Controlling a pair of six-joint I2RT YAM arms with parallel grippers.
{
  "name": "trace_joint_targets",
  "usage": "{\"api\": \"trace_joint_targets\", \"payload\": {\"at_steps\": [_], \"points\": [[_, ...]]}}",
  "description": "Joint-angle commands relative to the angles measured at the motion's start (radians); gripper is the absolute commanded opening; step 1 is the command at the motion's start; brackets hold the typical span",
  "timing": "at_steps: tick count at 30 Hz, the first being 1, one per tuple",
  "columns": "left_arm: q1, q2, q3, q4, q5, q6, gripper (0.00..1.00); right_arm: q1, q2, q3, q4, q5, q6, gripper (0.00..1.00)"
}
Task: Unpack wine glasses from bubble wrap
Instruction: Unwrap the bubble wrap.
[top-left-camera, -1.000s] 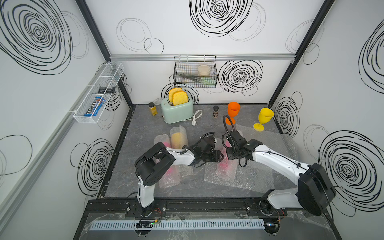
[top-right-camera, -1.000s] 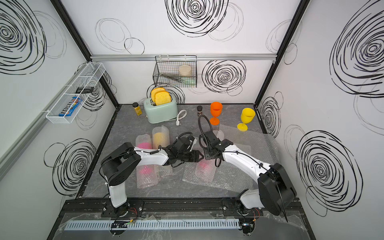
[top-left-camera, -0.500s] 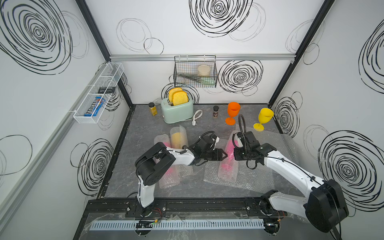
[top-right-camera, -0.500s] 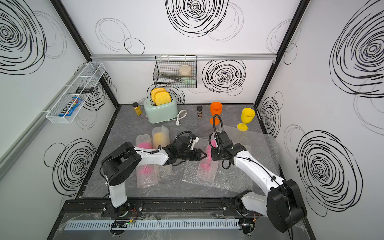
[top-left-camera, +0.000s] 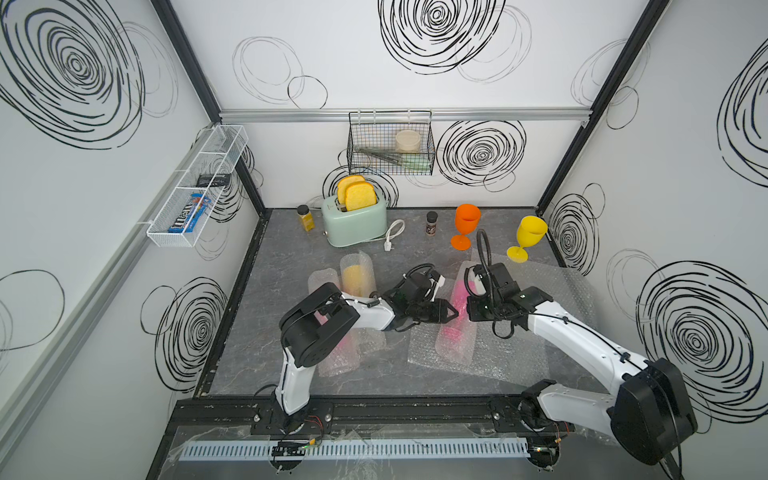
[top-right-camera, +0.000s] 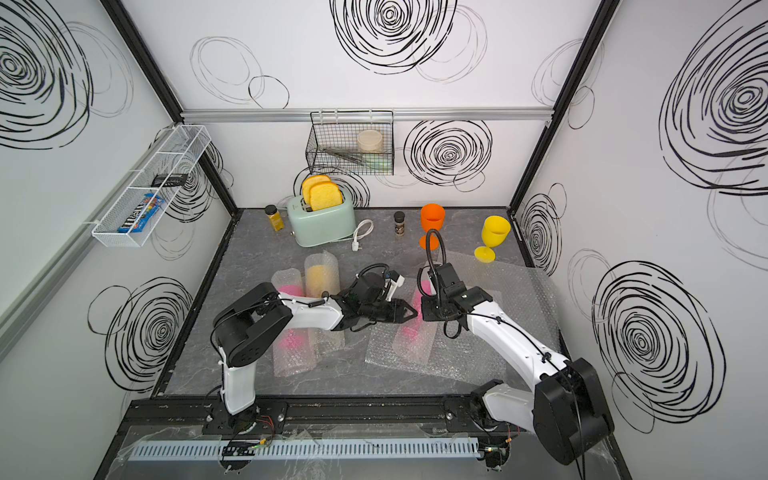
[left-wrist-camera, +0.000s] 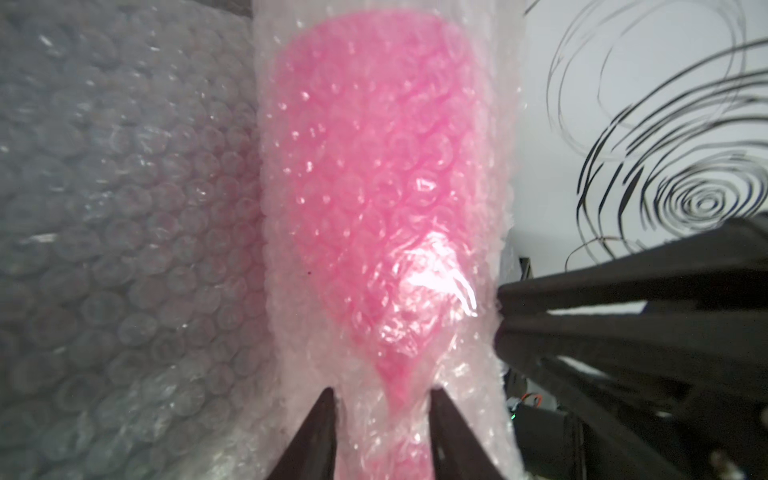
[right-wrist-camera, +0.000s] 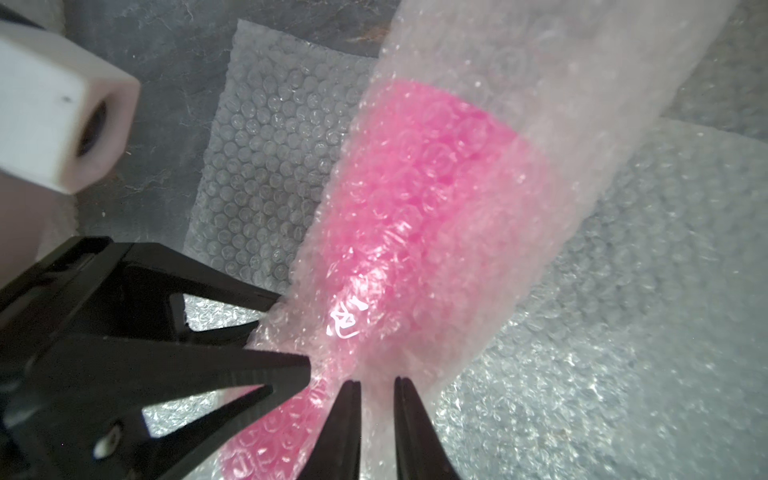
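Pink goblet (left-wrist-camera: 374, 187) inside bubbly tube (left-wrist-camera: 496, 145)

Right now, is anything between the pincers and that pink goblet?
Only the bubble wrap tube: the left pincer squeezes the stem of the pink goblet through it, the right pincer pinches the wrap alongside. Nothing else visible.

Pink goblet (left-wrist-camera: 374, 187): foot cut off; second pink goblet (top-right-camera: 291, 338) partly behind left arm (top-right-camera: 309, 316).

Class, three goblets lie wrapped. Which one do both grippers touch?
The pink goblet over the flat sheet, between left gripper and right gripper; the other pink and the yellow lie ungripped.
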Motion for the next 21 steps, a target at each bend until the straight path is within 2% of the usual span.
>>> {"api": "trace_joint_targets", "payload": {"at_steps": [1,5,10,16,21], "points": [[-0.003,-0.013,0.028,0.023,-0.019,0.024,0.33,-0.004,-0.007,-0.011,0.001,-0.010,0.000,0.20],[-0.008,-0.047,0.025,0.002,-0.060,0.069,0.21,-0.004,-0.005,-0.005,0.001,-0.021,-0.005,0.22],[-0.017,-0.097,0.025,-0.061,-0.141,0.159,0.07,-0.003,-0.011,0.006,0.009,-0.065,-0.033,0.29],[-0.028,-0.164,0.048,-0.160,-0.236,0.256,0.05,0.011,-0.031,0.043,0.025,-0.075,-0.099,0.29],[-0.033,-0.199,0.062,-0.204,-0.244,0.287,0.05,0.024,-0.045,0.069,0.064,-0.074,-0.136,0.29]]}}
